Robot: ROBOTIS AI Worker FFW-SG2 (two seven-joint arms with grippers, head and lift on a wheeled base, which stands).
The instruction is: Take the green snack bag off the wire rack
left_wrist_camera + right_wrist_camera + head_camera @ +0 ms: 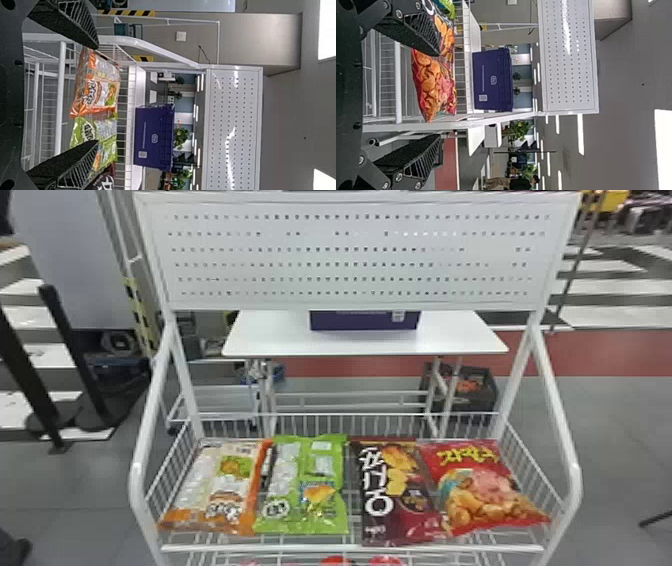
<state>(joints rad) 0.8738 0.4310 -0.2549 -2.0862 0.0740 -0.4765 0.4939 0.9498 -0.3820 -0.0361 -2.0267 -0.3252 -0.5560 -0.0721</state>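
The glossy lime-green snack bag [335, 477] lies on the wire rack [320, 548], crinkled, with pale patches and a golden snack picture, between an orange-and-white bag [225, 490] and a dark brown bag [390, 495]. Left gripper [96, 94] and right gripper [440, 95] have fingers spread apart.

Lettering marks the snack bags [302, 485] and the purple crate [152, 122].

A workshop-like hall: hazard stripes [126, 13], snack bags [302, 482] on a wire rack [310, 548]
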